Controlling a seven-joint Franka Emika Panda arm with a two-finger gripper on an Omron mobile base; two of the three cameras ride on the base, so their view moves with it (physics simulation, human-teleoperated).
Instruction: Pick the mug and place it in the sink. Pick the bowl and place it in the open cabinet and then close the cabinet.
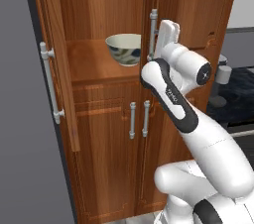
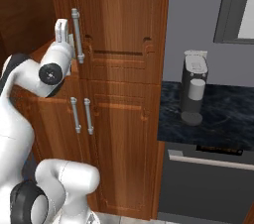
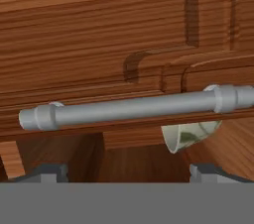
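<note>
the gripper (image 3: 126, 171) is sitting with its two finger tips spread wide apart and nothing between them, so it is open and empty, hanging close in front of a silver bar handle (image 3: 134, 108) on the closed right-hand door of the cabinet (image 1: 193, 15). just past that handle from the gripper, a sliver of the bowl (image 3: 191, 136) is peeking out beneath the bar, and the left base view is showing the bowl (image 1: 124, 48) resting upright on the inner shelf, just beside the hand and free of it. that part of the task is looking done. further out to the hand's left, the cabinet's other door (image 1: 57, 59) is standing swung wide open, its own long handle (image 1: 49, 82) well apart from the gripper, so the closing is not yet done and is likely the step in hand. the mug and the sink are outside these pictures, so whether the mug is lying in the sink cannot be told. below the hand the lower double-door cupboard (image 1: 139, 119) is sitting shut, and far off to the right a coffee machine (image 2: 193, 86) is standing on the dark counter (image 2: 218, 114).
</note>
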